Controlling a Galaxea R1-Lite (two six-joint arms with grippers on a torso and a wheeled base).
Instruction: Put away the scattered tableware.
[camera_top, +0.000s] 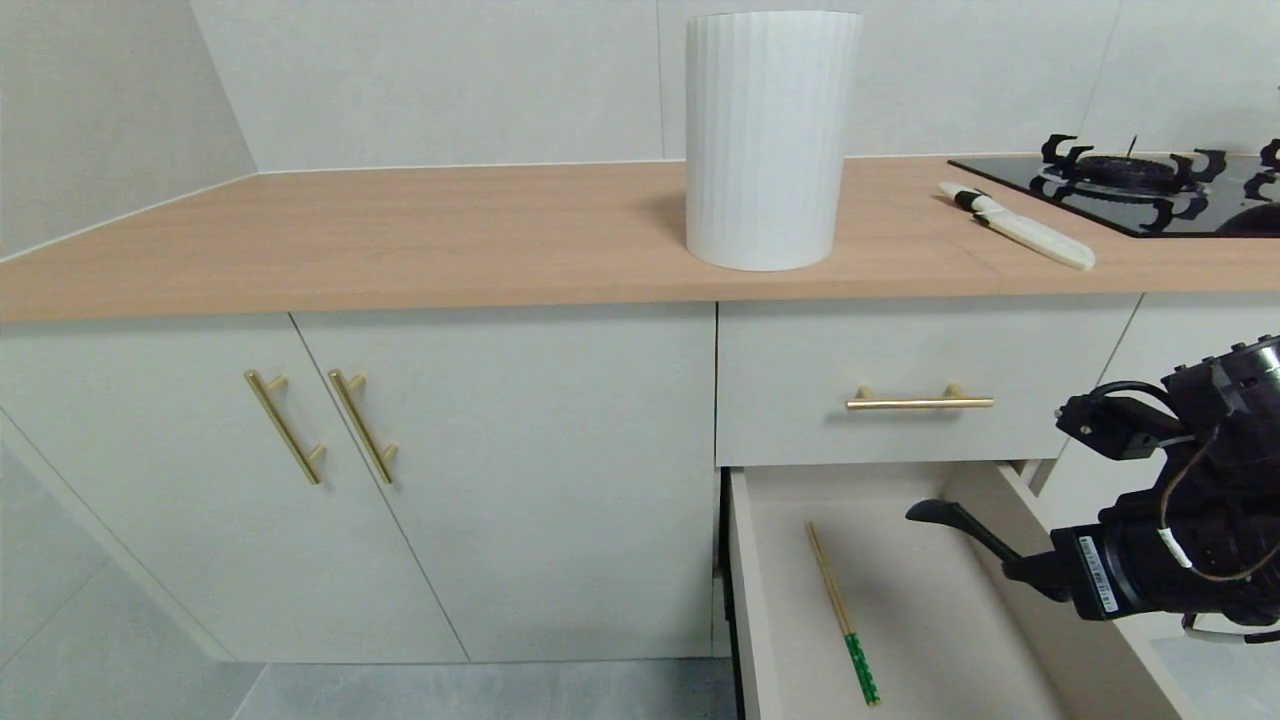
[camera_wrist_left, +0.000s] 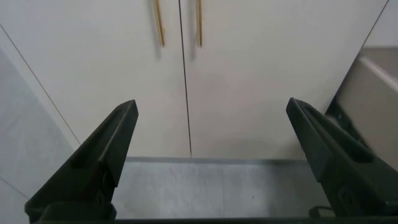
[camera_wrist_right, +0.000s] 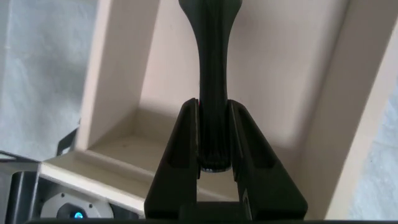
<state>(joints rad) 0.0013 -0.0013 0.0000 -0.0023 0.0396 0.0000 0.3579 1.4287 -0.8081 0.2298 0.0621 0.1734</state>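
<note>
Right tool (camera_wrist_right: 213, 121) clamps black utensil (camera_top: 947, 519) (a spoon, perhaps) over drawer (camera_top: 746, 600).

Green-tipped chopsticks (camera_top: 843, 615) lie in the open drawer (camera_top: 745, 580), a black utensil (camera_top: 962, 525) hangs above in the right claw (camera_wrist_right: 213, 124), and a white knife (camera_top: 1018, 227) lies on the bench (camera_top: 450, 240).

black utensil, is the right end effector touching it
Touching. The right wrist view shows the right end effector clamped on the black utensil, fingers against both sides.

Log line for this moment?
right gripper: shut on black utensil over drawer | left gripper: open | chopsticks: in drawer | knife: on countertop
</note>
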